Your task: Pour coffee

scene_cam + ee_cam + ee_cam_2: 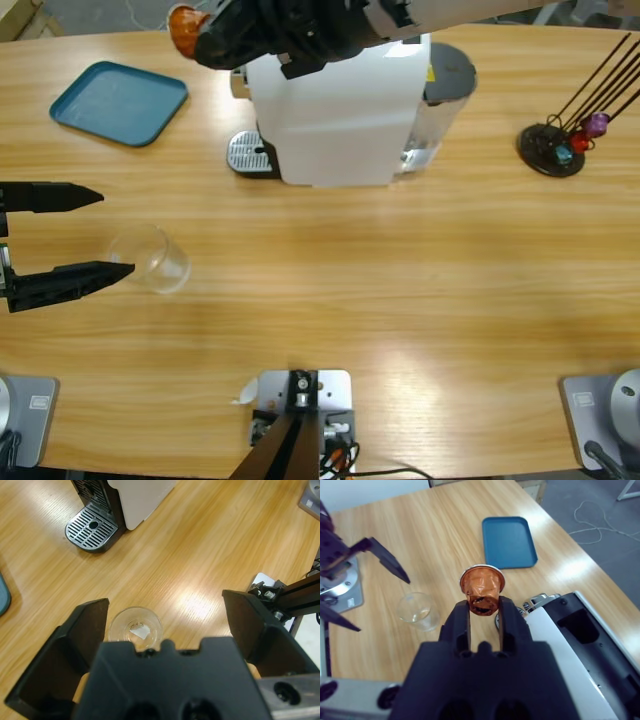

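Item one, my right pincer [484, 611]: clamped on an orange coffee capsule [481, 587], foil rim uppermost, held in the air above the white coffee machine [335, 110]; in the high view the capsule [186, 28] shows just past the machine's left side, near the bench's far edge. Item two, my left pincer [100, 232]: jaws wide apart, reaching in from the bench's left edge, above and short of the glass cup [150, 258] without gripping it; in the high view the nearer jaw's tip lies at the cup's rim, but it does not touch. Item three, glass cup [135, 626]: clear, upright on the wooden bench [400, 290] toward the left edge; its only visible content is a small pale patch at the bottom, which I cannot identify. Item four, coffee machine: white body, dark top, standing at the middle of the far edge, with a perforated metal drip tray [93, 525] at its left foot; nothing stands on the tray. Item five, teal tray [118, 101]: at the far left corner, holding nothing. Item six, black capsule stand [552, 148]: near the far right corner, thin rods rising from a round base, with a few coloured capsules [584, 135] resting on it.
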